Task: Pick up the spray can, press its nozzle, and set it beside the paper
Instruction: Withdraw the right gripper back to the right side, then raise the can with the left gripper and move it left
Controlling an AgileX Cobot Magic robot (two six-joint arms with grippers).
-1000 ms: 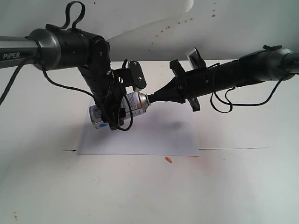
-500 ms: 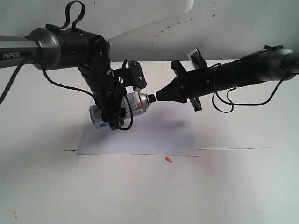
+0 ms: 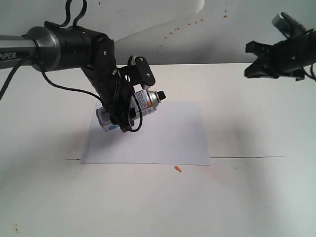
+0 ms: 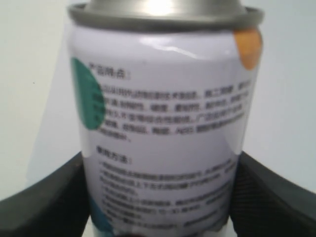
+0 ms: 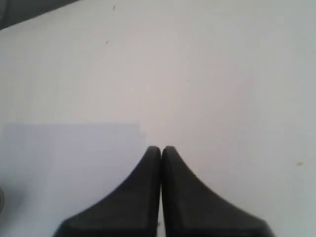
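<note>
One spray can point(image 3: 148, 99), one sheet of paper point(image 3: 170, 140) and one orange scrap point(image 3: 177, 169) share one table point(image 3: 256, 197) with two grippers: left gripper point(image 3: 133, 102), right gripper point(image 3: 250, 72).

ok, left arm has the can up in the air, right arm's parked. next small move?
Probably shift the left gripper sideways to the bare table beside the paper, righting the spray can on the way. It hangs tilted over the paper's left part, clamped between the fingers, and the right gripper is shut, far from the nozzle, so only placing seems left.
</note>
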